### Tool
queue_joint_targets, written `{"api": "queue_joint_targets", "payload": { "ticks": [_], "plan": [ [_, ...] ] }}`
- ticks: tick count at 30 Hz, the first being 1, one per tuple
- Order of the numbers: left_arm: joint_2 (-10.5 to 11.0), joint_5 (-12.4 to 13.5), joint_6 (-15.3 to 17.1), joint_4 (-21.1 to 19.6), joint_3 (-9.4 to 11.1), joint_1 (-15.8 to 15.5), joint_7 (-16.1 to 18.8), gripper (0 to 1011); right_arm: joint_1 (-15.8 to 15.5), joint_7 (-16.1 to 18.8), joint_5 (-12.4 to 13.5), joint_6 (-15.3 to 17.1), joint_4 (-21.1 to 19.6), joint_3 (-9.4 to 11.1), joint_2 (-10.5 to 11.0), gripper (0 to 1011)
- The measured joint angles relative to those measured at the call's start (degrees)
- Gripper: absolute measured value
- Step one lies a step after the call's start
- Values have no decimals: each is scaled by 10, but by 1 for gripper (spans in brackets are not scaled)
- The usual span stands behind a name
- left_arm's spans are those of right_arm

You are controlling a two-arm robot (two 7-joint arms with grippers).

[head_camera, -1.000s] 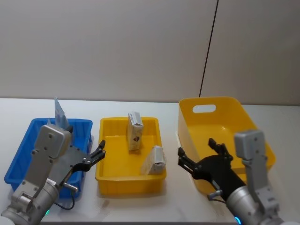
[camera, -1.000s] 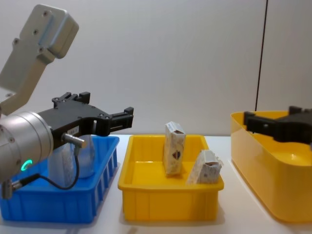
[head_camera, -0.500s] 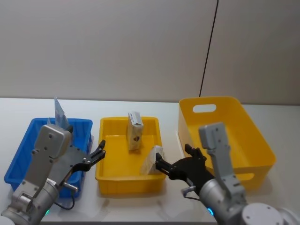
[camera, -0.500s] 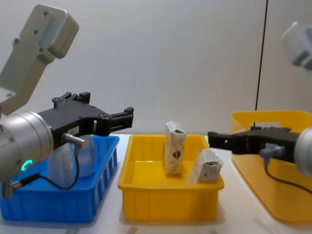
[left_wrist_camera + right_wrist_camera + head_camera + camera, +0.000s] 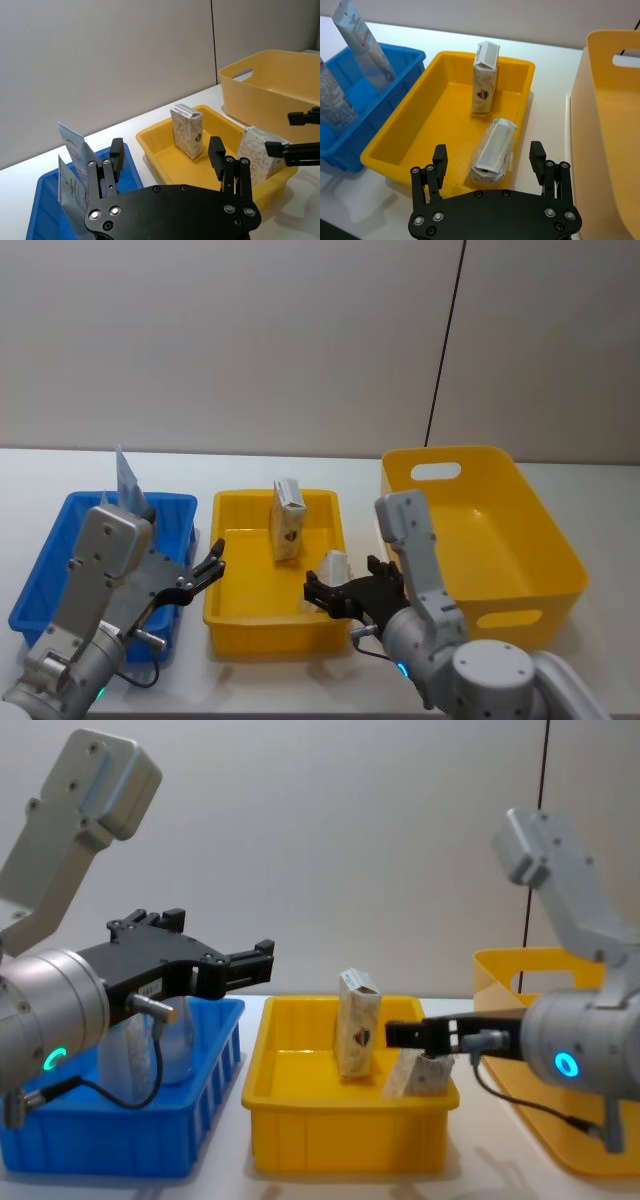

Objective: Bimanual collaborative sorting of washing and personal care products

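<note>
Two small cream cartons sit in the yellow tray (image 5: 228, 612): one upright (image 5: 288, 520) (image 5: 485, 77) at the back, one leaning (image 5: 333, 564) (image 5: 493, 150) (image 5: 427, 1072) on the front right wall. My right gripper (image 5: 488, 148) (image 5: 320, 595) (image 5: 395, 1033) is open at the leaning carton, one finger on each side, not touching it. Two similar clear packs with flat tops stand in the blue crate (image 5: 40, 590). My left gripper (image 5: 212, 562) (image 5: 262, 963) (image 5: 166, 146) hovers open and empty over the crate's front right corner.
A large yellow tub (image 5: 480, 520) with a handle slot stands to the right of the tray, close behind my right arm. Crate, tray and tub line up on a white table. A grey wall with a thin black cable (image 5: 445, 340) closes the back.
My right arm has swung left from in front of the yellow tub to the tray, bringing its open fingers to the leaning carton. The left arm has not moved.
</note>
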Motion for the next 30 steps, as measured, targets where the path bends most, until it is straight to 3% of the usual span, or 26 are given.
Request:
{"api": "queue_joint_targets", "payload": {
  "ticks": [13,30],
  "plan": [
    [0,0,0,0,0,0,0,1001,44,-28,-11,34,72,-1,-46,1004],
    [0,0,0,0,0,0,0,1001,79,-37,-17,47,129,3,-76,1004]
  ]
}}
